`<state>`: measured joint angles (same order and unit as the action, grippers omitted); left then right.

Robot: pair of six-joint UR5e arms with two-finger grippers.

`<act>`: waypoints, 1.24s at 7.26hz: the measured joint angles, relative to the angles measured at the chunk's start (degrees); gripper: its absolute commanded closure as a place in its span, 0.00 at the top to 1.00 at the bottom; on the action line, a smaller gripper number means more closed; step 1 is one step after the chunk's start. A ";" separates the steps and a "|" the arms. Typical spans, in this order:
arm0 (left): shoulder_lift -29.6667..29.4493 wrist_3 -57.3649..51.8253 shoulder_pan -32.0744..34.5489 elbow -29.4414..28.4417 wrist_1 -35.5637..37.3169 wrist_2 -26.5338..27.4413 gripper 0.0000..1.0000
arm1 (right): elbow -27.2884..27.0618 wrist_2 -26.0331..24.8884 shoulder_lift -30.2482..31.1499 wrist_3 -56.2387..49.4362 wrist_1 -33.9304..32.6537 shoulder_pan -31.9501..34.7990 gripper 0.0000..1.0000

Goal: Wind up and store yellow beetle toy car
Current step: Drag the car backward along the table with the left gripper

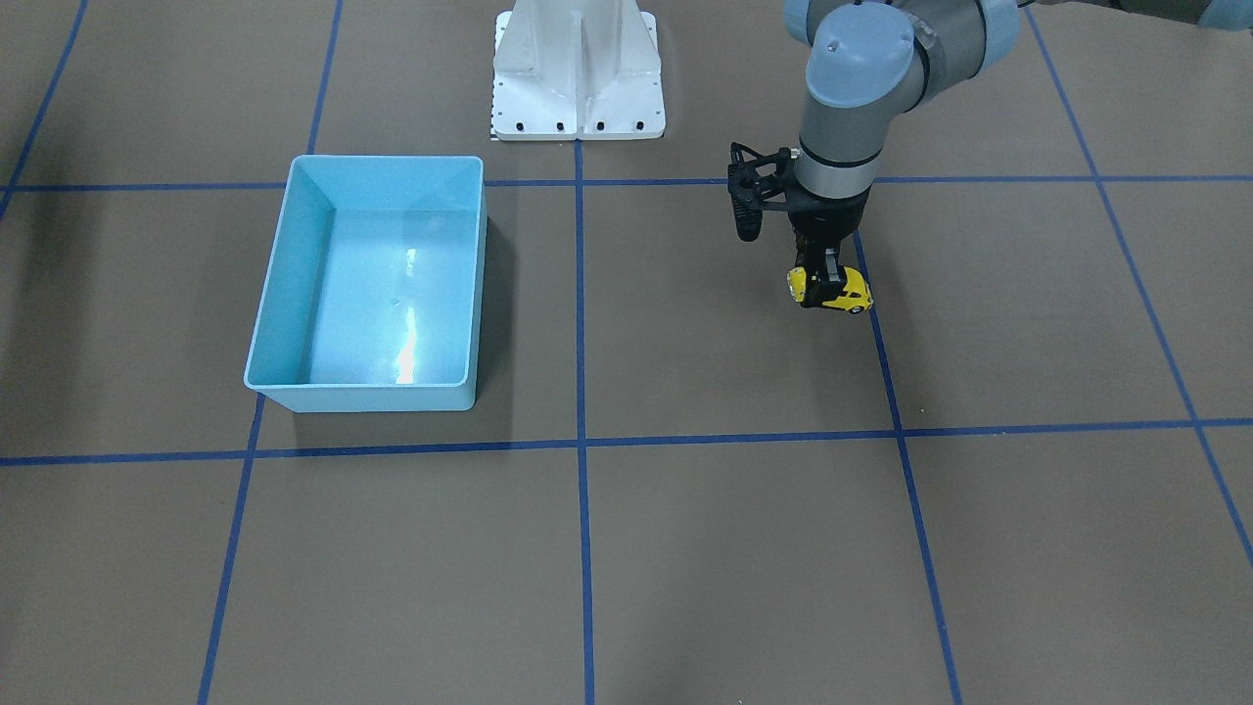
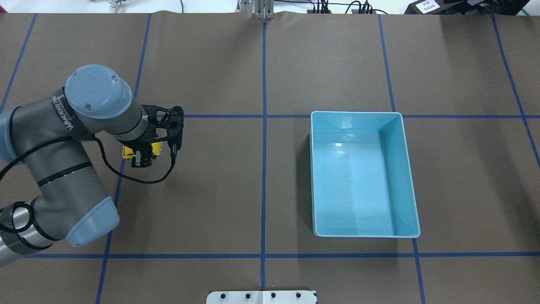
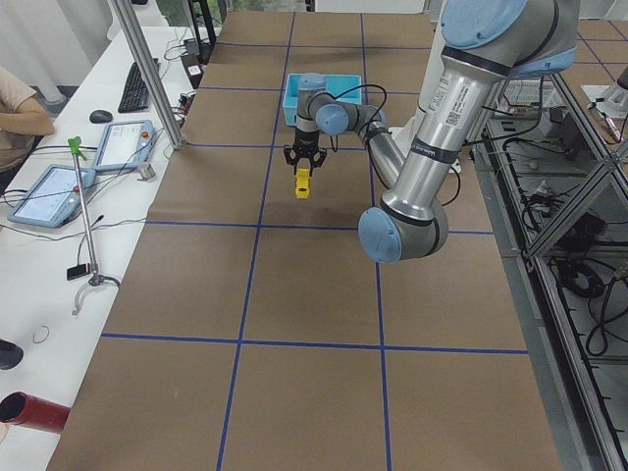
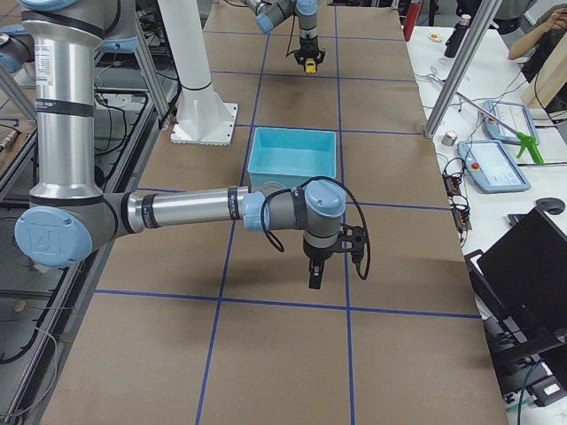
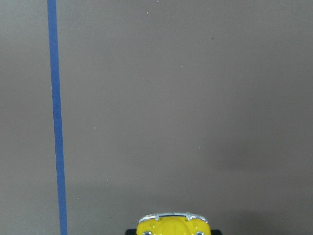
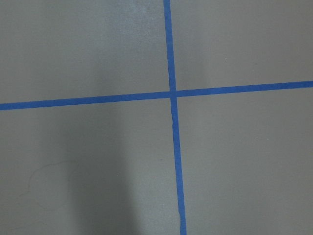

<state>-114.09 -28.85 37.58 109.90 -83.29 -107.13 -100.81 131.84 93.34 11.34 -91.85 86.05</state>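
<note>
"Over at the far left of the overhead view, we have the left fingers (image 2: 138,159) clamped on the yellow beetle toy car (image 2: 157,147). They pinch it across its flanks, well apart from the light blue bin (image 2: 403,169) on the right."

"We agree. We judge the car light and rigid, with a hard glossy shell that could slip or twist in a narrow pinch. The sides by the doors seem to us the best place to hold it. If it winds by rolling, the wheels need to stay free."

"Moving right, between car and bin we see only the brown surface (image 2: 219,190) and a blue tape line (image 2: 264,169)."

"And what escapes us?"

"We can tell that the wheels hang well above the surface, but from above, the wrist and fingers cover most of the car, and the left wrist camera cuts off all but its nose. The right fingers (image 4: 314,279) show only in a side view, small and dark, so we cannot tell whether they are apart or together."
</note>
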 measured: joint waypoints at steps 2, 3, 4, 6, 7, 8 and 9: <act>4.59 -1.35 0.69 -0.46 -5.69 -4.29 0.28 | 0.00 0.00 0.00 0.00 0.00 0.00 1.00; 6.19 -3.24 1.27 -0.74 -7.49 -5.70 0.28 | 0.00 0.00 0.00 0.02 0.00 0.00 1.00; 6.94 -4.85 1.60 -1.25 -8.65 -6.32 0.28 | 0.00 -0.02 0.00 0.04 0.00 0.00 1.00; 7.30 -6.41 1.83 -4.20 -12.58 -6.50 0.28 | 0.00 -0.16 0.00 0.06 0.00 0.00 1.00; 7.29 -6.62 1.84 -5.50 -14.12 -6.42 0.28 | 0.00 -0.22 0.00 0.08 0.00 0.00 1.00; 7.28 -6.61 1.83 -6.38 -15.15 -6.32 0.28 | 0.02 -0.25 0.00 0.09 0.00 0.00 1.00; 7.27 -6.55 1.82 -7.06 -15.94 -6.28 0.28 | 0.04 -0.26 0.00 0.09 0.00 0.00 1.00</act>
<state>-106.82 -35.40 39.39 102.83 -99.23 -113.41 -100.78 131.58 93.34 11.43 -91.85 86.05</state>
